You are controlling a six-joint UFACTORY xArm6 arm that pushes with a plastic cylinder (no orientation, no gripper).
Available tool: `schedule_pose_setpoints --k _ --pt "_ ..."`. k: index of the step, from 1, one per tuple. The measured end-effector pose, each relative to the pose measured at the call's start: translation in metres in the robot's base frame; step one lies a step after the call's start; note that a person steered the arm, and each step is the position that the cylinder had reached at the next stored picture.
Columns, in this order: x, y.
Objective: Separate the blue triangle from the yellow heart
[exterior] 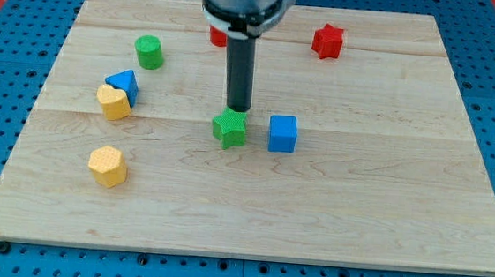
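Blue triangle [124,84] touches yellow heart [112,102], left of my tip [236,109].

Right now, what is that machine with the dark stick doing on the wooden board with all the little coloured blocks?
It is a robot arm that pushes blocks with a dark rod, and its job is to part the blue triangle block from the yellow heart block. Those two sit touching near the view's left. My tip is well to their right, at the top edge of a green star-shaped block, beside a blue cube. The pair looks not yet separated.
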State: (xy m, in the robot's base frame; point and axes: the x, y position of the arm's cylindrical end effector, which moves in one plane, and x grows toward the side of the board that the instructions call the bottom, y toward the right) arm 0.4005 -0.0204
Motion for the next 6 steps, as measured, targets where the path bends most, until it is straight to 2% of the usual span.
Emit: schedule_pose_setpoints --k 1,2,3,4,5,6 --pt "-0.041 -0.010" --pt "-0.081 -0.084" --pt "-0.072 -0.165" --pt "-0.041 -0.175" --pt "-0.001 -0.170" --pt "0.030 -0.120"
